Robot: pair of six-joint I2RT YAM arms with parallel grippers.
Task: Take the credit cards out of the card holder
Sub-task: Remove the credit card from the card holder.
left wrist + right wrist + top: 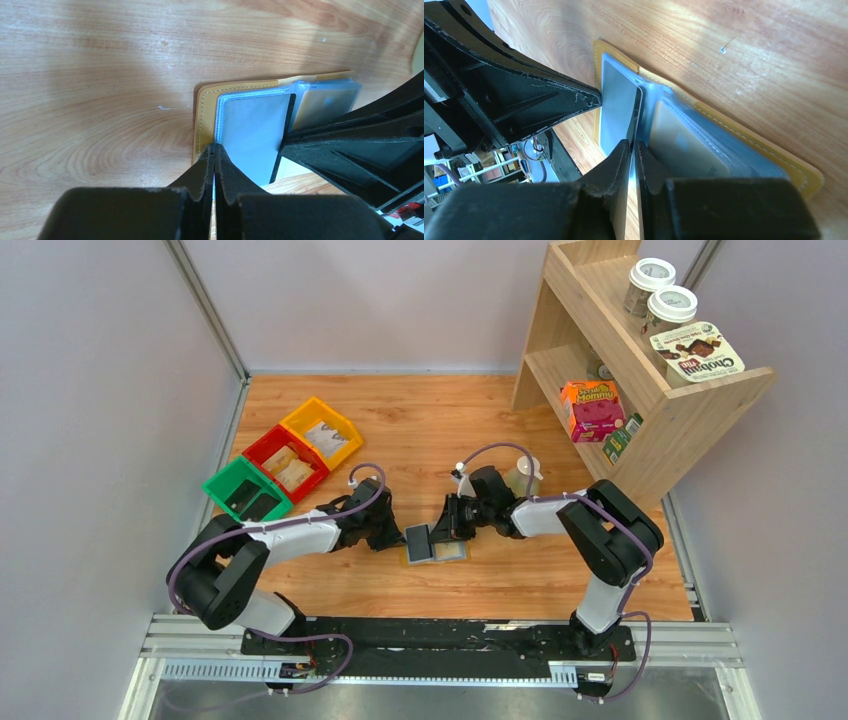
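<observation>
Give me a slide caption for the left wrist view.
Left gripper is shut and right gripper pinches a pale blue-grey rectangular card at the open mustard-yellow leather-like wallet.

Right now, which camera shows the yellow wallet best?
Left wrist: the wallet lies open and sharp, stitching and clear sleeves plain. Right wrist shows it slanted and blurrier; the top view shows it tiny and partly covered.

right end effector (286,141) hides card holder's (204,117) corner.

1 card holder (455,552); 1 grey card (418,542); 3 bins (224,482); 2 cups (672,305) w/ lids; 1 shelf (700,392).
</observation>
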